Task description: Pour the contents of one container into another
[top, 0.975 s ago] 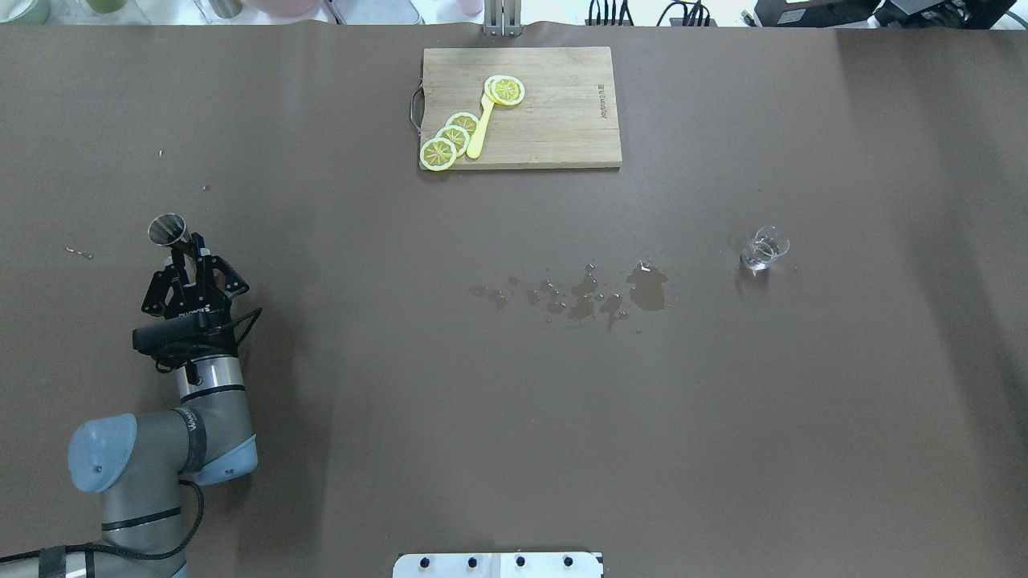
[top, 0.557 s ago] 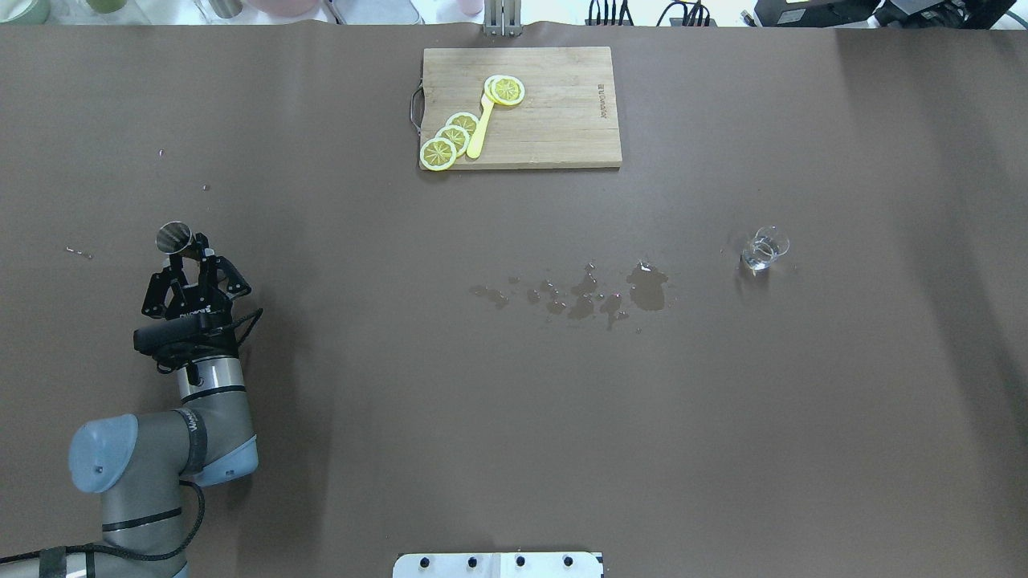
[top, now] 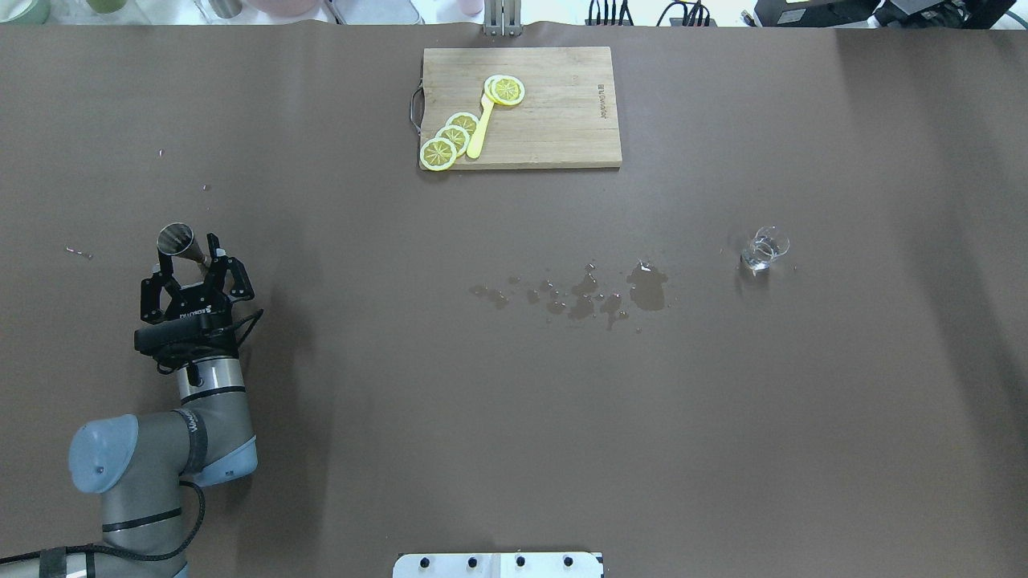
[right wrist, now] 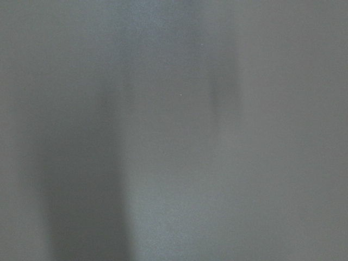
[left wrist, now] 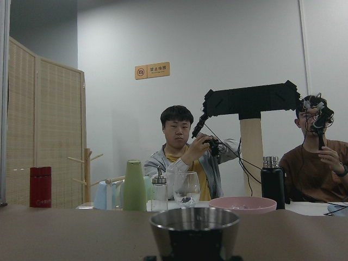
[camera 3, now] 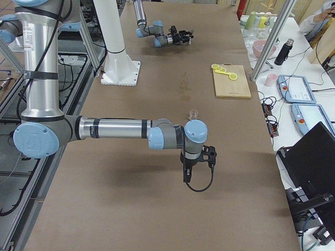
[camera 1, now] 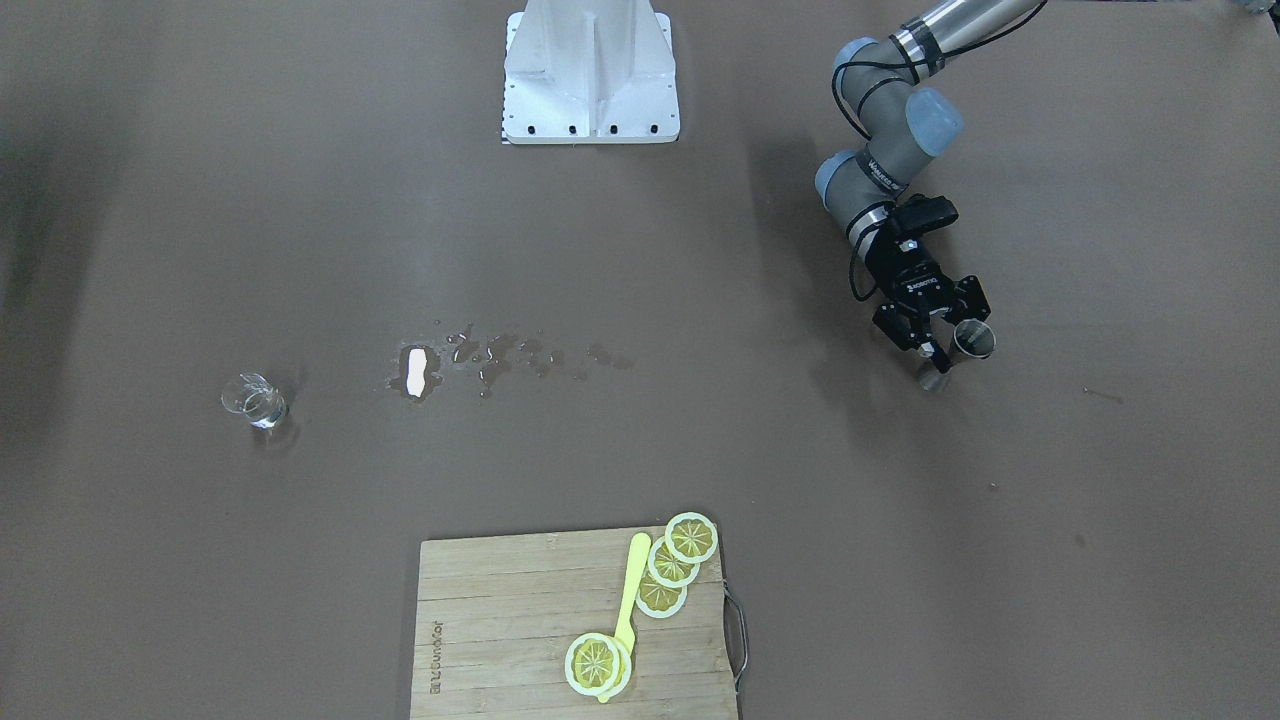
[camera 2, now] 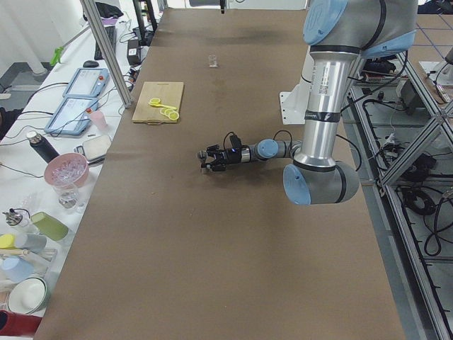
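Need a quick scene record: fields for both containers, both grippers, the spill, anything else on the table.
jigger: upright on table, robot's left
left gripper: jaws open either side of jigger
glass cup: upright, robot's right, unheld
right gripper: side view only, state unclear
spill: wet patches mid-table, nearer cup
cutting board: far edge, lemon slices on it

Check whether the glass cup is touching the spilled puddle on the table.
Apart. The overhead view shows dry table between the glass cup and the puddle.

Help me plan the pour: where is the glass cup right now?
In the overhead view, the glass cup stands alone on the robot's right side of the table, just right of the spill.
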